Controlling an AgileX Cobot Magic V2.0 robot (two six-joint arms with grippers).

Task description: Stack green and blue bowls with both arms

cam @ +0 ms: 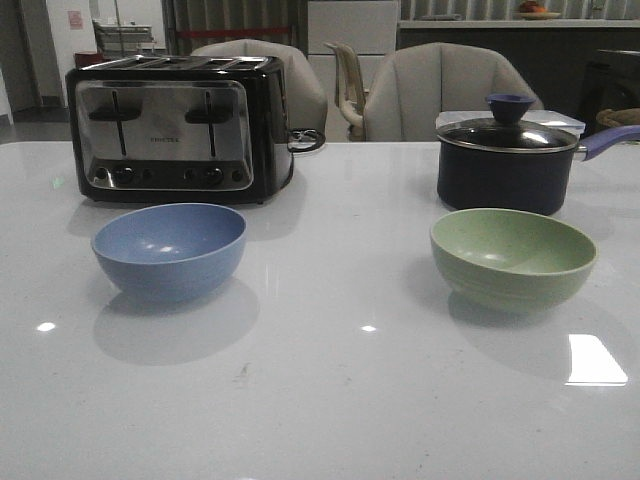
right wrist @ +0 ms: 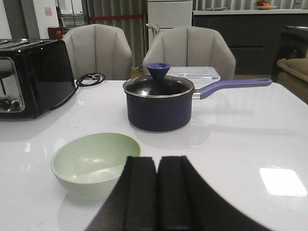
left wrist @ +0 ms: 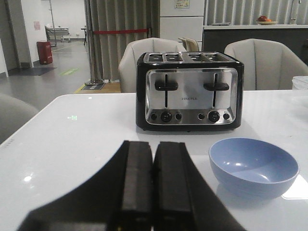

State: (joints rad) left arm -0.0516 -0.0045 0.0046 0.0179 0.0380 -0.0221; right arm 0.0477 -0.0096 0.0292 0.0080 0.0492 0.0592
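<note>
The dusty blue bowl [cam: 169,250] sits empty and upright on the white table at the left. It also shows in the left wrist view [left wrist: 253,166]. The pale green bowl [cam: 513,257] sits empty and upright at the right, and shows in the right wrist view [right wrist: 95,163]. My left gripper [left wrist: 154,147] is shut and empty, short of the blue bowl and to one side of it. My right gripper [right wrist: 157,161] is shut and empty, beside the green bowl and partly in front of it. Neither arm shows in the front view.
A black and chrome toaster [cam: 175,128] stands behind the blue bowl. A dark lidded saucepan [cam: 508,158] with a purple handle stands behind the green bowl. Grey chairs [cam: 440,90] stand past the table's far edge. Open tabletop [cam: 340,290] lies between the bowls.
</note>
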